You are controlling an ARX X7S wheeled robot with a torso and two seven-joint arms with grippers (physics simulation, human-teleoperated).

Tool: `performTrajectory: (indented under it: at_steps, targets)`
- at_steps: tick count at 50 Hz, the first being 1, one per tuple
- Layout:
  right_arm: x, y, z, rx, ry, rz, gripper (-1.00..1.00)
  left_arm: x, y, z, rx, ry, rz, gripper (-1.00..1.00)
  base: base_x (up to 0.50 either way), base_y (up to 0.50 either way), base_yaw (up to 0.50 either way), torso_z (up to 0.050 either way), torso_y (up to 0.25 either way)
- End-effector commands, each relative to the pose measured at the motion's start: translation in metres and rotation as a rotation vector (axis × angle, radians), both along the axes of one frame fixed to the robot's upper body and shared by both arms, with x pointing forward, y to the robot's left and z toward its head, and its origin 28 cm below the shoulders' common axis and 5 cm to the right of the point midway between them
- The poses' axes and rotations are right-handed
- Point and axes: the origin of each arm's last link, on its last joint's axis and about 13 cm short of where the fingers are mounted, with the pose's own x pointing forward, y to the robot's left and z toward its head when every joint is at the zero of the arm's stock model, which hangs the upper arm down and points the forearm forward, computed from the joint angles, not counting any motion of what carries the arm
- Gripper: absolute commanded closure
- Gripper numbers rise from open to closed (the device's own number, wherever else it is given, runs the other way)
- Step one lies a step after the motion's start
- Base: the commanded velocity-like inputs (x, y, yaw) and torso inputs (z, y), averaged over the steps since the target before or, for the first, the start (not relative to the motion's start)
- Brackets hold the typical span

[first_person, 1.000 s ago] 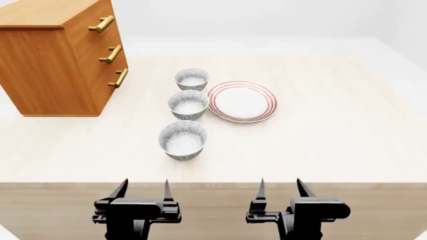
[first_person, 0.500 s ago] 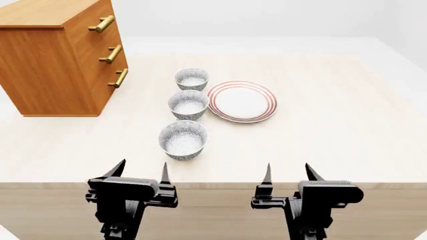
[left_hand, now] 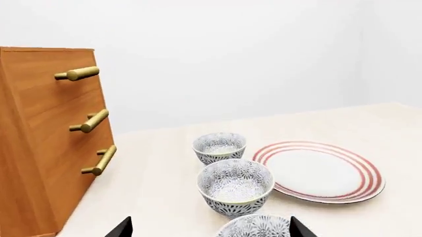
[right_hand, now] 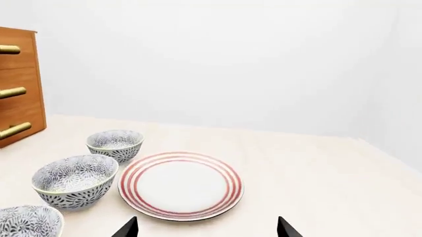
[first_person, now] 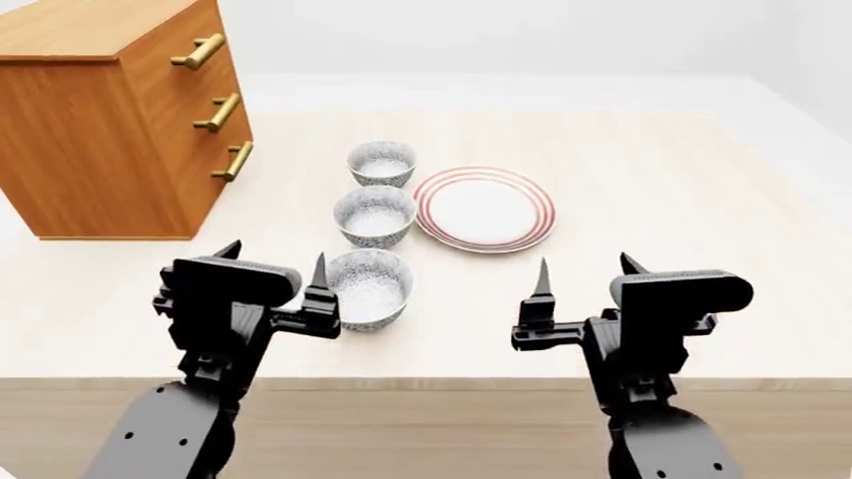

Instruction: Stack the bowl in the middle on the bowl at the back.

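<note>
Three patterned white bowls stand in a row on the table. The bowl in the middle [first_person: 374, 216] [left_hand: 235, 187] [right_hand: 74, 181] sits between the bowl at the back [first_person: 382, 163] [left_hand: 220, 147] [right_hand: 115, 144] and a nearer one [first_person: 369, 288] [left_hand: 256, 227] [right_hand: 27, 220]. My left gripper [first_person: 274, 262] [left_hand: 209, 230] is open, raised just left of the nearest bowl. Over the table's front part, right of the bowls, my right gripper [first_person: 584, 270] [right_hand: 205, 229] is open and holds nothing.
A red-ringed white plate [first_person: 485, 208] [right_hand: 181, 184] [left_hand: 319, 171] lies just right of the middle and back bowls. A wooden drawer chest [first_person: 114, 115] [left_hand: 41, 138] with brass handles stands at the table's back left. The table's front edge [first_person: 426, 378] runs below both grippers.
Both arms have risen and moved forward from below the table's front edge to over the table. The left gripper now stands beside the nearest bowl. Bowls and plate have not moved.
</note>
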Motion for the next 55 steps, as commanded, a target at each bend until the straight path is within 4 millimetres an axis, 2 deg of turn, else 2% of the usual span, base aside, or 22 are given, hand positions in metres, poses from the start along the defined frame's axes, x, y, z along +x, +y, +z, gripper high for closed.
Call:
performTrajectory:
  at_steps: [1, 13, 22, 55]
  targets:
    - [0.011, -0.005, 0.020, -0.024, -0.005, 0.010, -1.00, 0.013, 0.006, 0.020, 0.022, -0.006, -0.004, -1.00, 0.32, 0.00, 0.00, 0.000, 0.000]
    - [0.017, -0.010, 0.040, -0.051, -0.011, 0.017, -1.00, 0.022, 0.014, 0.040, 0.057, 0.017, -0.001, -1.00, 0.35, 0.00, 0.00, 0.000, 0.000]
    - [0.019, -0.009, 0.046, -0.061, -0.015, 0.031, -1.00, 0.026, 0.016, 0.054, 0.050, 0.021, -0.006, -1.00, 0.36, 0.00, 0.00, 0.000, 0.000]
    - [0.019, -0.006, 0.053, -0.055, -0.030, 0.042, -1.00, 0.028, 0.020, 0.063, 0.052, 0.018, 0.005, -1.00, 0.33, 0.00, 0.00, 0.000, 0.000]
